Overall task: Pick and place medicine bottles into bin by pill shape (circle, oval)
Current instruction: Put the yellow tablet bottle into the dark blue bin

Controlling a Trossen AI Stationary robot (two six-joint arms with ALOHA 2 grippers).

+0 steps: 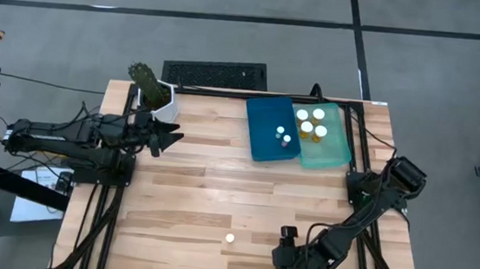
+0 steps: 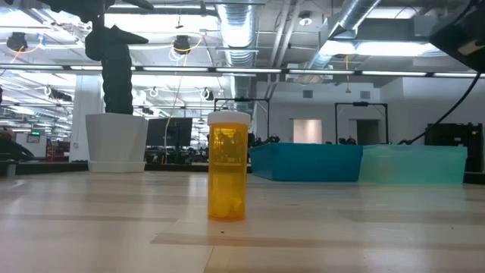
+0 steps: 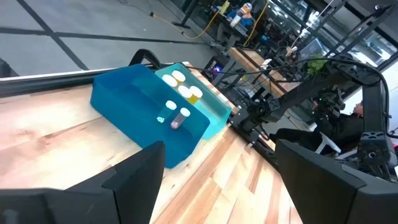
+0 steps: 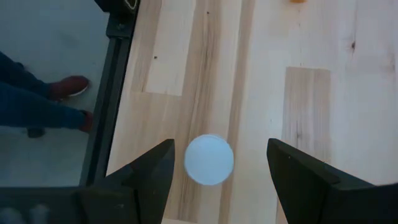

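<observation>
Nearly sorted: two bottles with white caps stand upright at the near edge of the desk (image 1: 191, 191), while six others already sit in the two bins at the far right. Two small bottles (image 1: 282, 136) are in the blue bin (image 1: 261, 145), and four wider amber ones (image 1: 312, 123) are in the teal bin (image 1: 339, 147) touching it on the right.

The right gripper (image 1: 288, 262) hangs near the desk's near edge, to the right of the amber bottle there; its wrist view looks straight down on the round white cap of the other bottle, which sits between the spread, empty jaws. The left gripper (image 1: 170, 135) waits at the far left beside a potted cactus (image 1: 150, 84), its jaws also apart and holding nothing.

Judging by its look, the amber bottle on the desk is a light, stiff plastic vial with a smooth, slippery wall, tall for its base and so easy to tip. The safest hold is probably across the body just under the cap, jaws squared to it and closed gently. Pills show faintly through the amber wall, but their shape cannot be made out.
</observation>
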